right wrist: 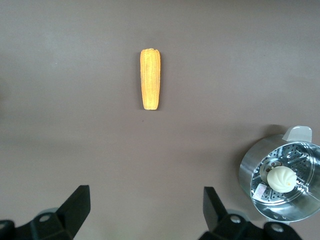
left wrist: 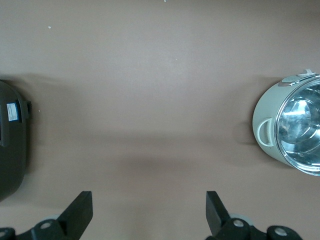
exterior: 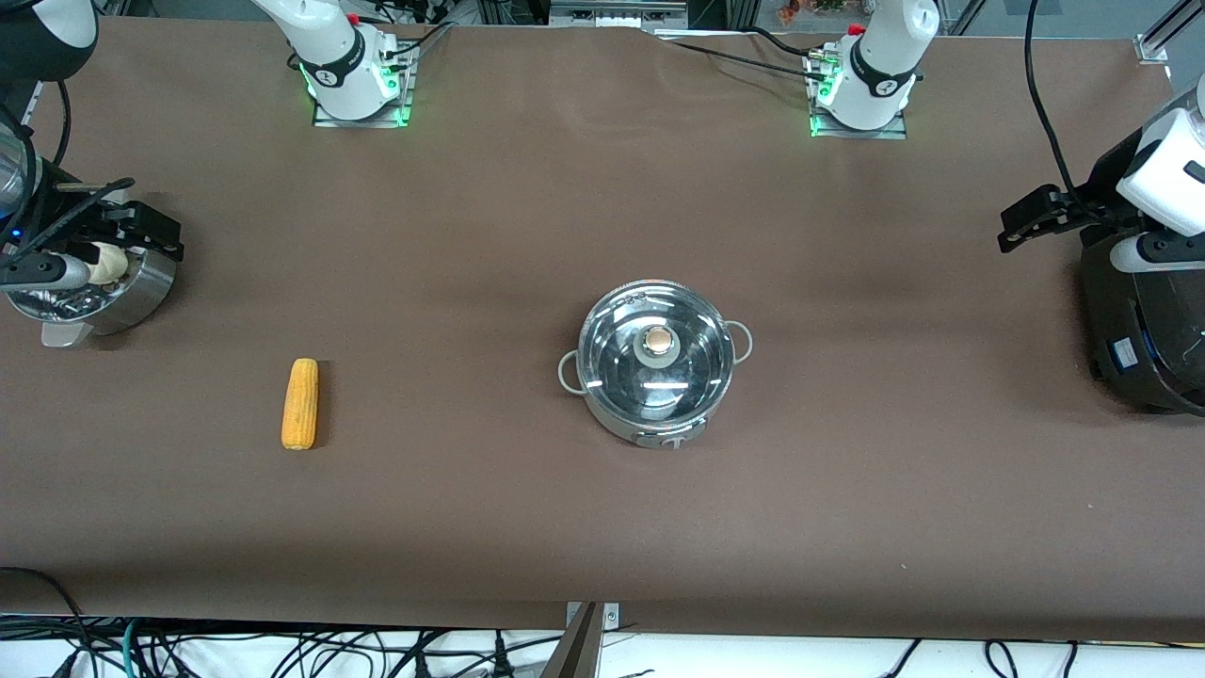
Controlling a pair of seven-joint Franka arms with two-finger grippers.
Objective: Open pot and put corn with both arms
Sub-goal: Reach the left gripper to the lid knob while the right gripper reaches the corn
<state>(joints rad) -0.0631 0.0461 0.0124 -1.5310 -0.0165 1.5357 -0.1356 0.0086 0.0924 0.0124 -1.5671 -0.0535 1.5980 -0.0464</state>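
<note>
pot (exterior: pixel 656 375) mid-table, glass lid (exterior: pixel 656 353) on. corn (exterior: pixel 300 403) lies flat toward the right arm's end, slightly nearer the front edge than the pot. right gripper (exterior: pixel 141 231) hangs high beside the steamer basket (exterior: pixel 141 292) at that end edge, jaws apart, empty. left gripper (exterior: pixel 1031 218) beside the rice cooker (exterior: pixel 1134 330) at the left arm's end edge, jaws apart, empty.

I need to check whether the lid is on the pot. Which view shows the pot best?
The front view: the whole pot shows, its lid on. The left wrist view catches only one side and a handle at the frame's edge; the right wrist view misses it.
</note>
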